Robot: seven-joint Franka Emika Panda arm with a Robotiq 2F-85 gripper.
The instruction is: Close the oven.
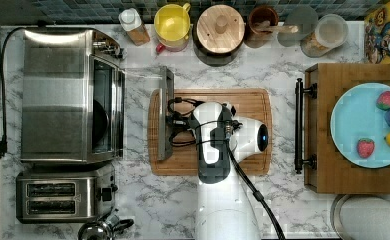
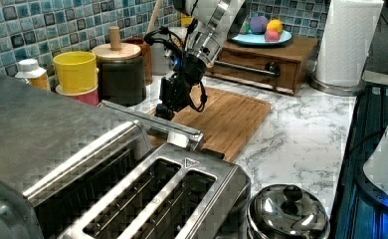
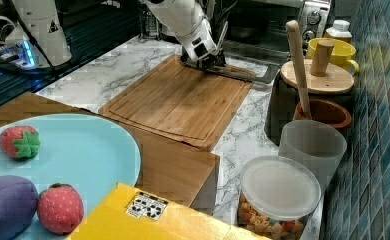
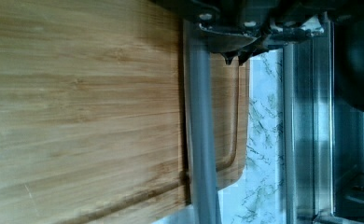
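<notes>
The oven's long steel bar handle lies closest to the wrist camera, running across the bamboo cutting board, with the jaws poised at the middle of it; whether they are parted or closed on the bar cannot be told. In the top view, reading from the top view's left: the oven stands at the left end of the marble bench, its black cord trailing down its outer side, and the two-slot toaster sits just below it. The oven's glass door is dropped fully open and lies flat toward the top view's right, so that its handle overlaps the left edge of the cutting board. The arm's white wrist hangs over the board, the jaws at the handle's middle. Along the tiled wall stand a yellow cup, a dark canister with a wooden lid, and a brown pot holding a wooden spoon. At the top view's right a wooden drawer box carries a pale blue plate of toy fruit.
</notes>
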